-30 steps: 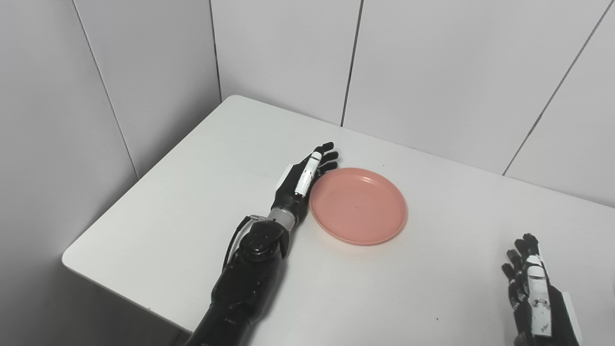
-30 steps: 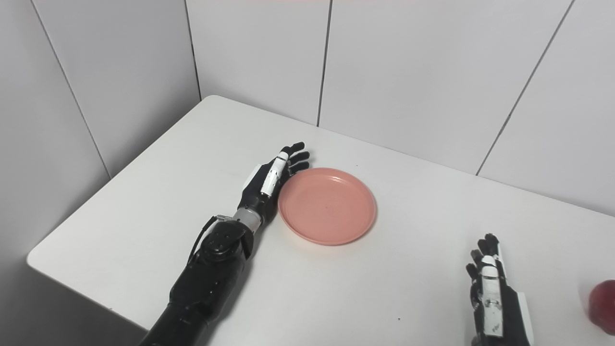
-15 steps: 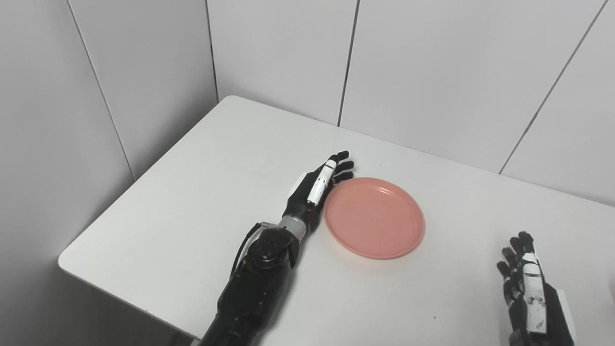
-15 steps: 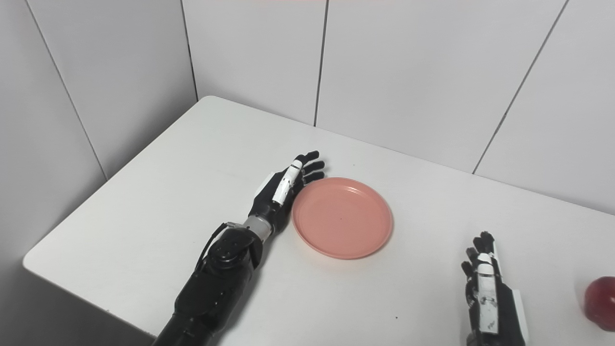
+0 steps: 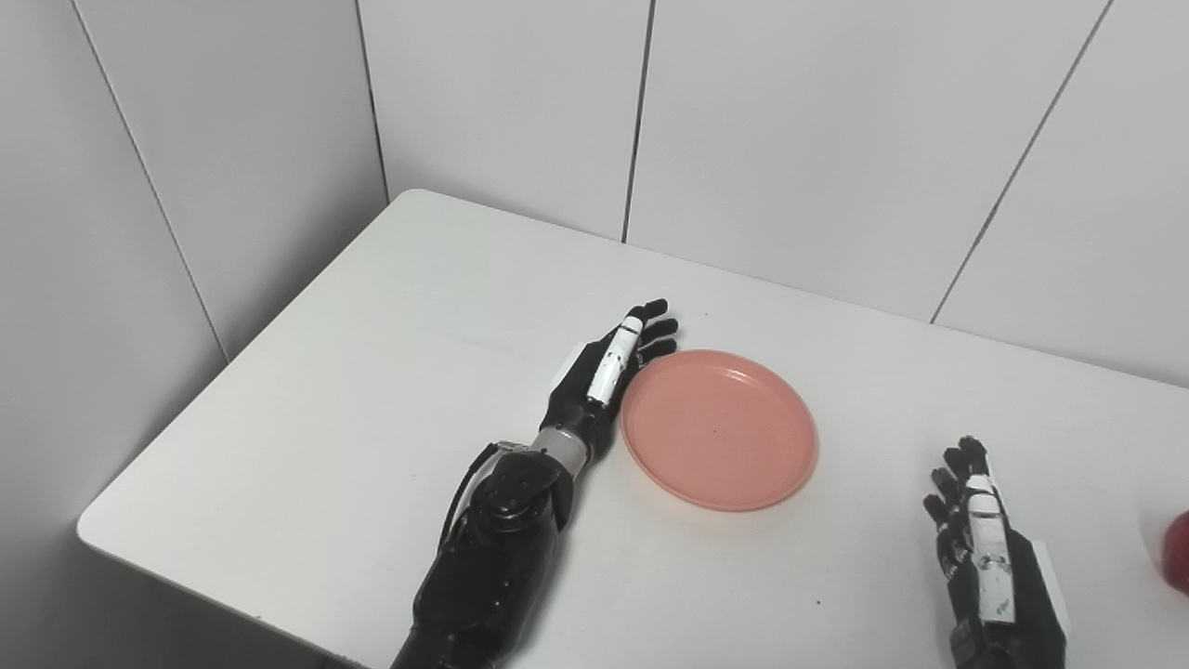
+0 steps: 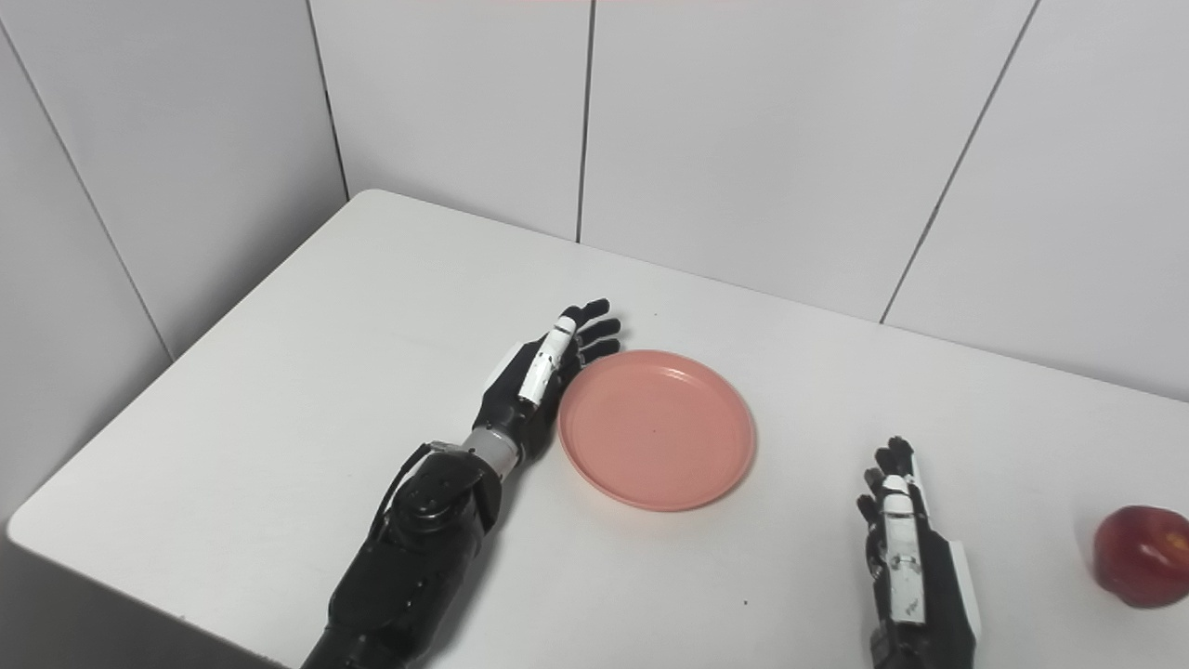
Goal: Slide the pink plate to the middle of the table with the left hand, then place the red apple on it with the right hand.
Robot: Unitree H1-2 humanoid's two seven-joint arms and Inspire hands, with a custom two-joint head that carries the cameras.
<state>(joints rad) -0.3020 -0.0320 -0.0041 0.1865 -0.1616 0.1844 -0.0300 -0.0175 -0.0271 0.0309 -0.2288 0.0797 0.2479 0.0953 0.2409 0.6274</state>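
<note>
Left hand [image 6: 543, 372] fingers [image 6: 594, 327] straight against pink plate [image 6: 657, 429]

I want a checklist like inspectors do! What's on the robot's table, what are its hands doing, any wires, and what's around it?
Surface: white table, a few tiny dark specks on it.
Job's things: pink plate lies flat with nothing on it; red apple sits on the table far to the right, apart from the plate.
Clutter: nothing seen.
Hands: left hand open, fingers straight, its side against the plate's left rim; right hand open, holding nothing, between plate and apple.
Cables: a thin black cable loops at the left wrist.
Surroundings: plain pale wall panels with dark seams, meeting in a corner.
</note>
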